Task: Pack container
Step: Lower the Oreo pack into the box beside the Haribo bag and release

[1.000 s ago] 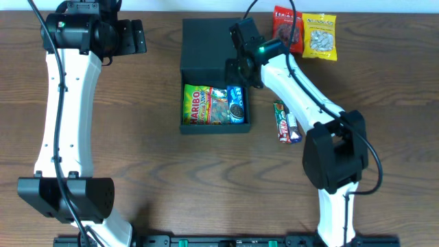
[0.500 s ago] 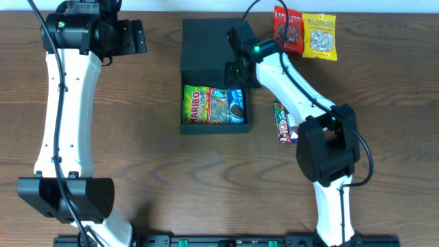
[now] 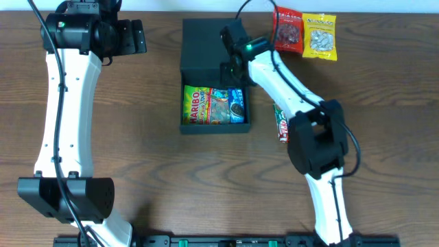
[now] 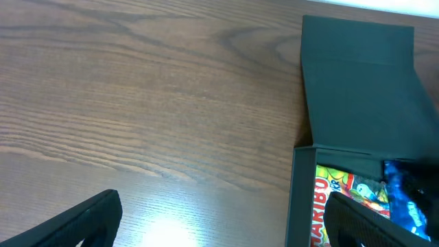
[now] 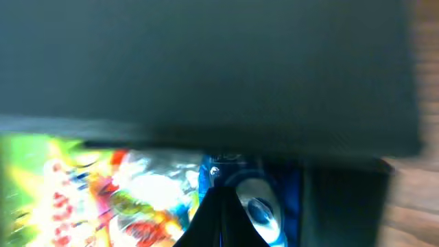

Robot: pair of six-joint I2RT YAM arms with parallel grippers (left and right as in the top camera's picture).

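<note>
The dark charcoal container lies open at the table's middle, its flap lid folded back. Inside lie a Haribo packet, a colourful gummy packet and a blue Oreo packet. My right gripper hangs over the hinge line at the lid's right side. In the right wrist view its fingers are shut and empty, above the Oreo packet. My left gripper is open and empty at the far left; its wrist view shows the container to its right.
A red snack packet and a yellow packet lie at the back right. Snack bars lie on the wood just right of the container, partly under my right arm.
My right gripper has shifted slightly left, near the lid's hinge. The left arm has not moved.
</note>
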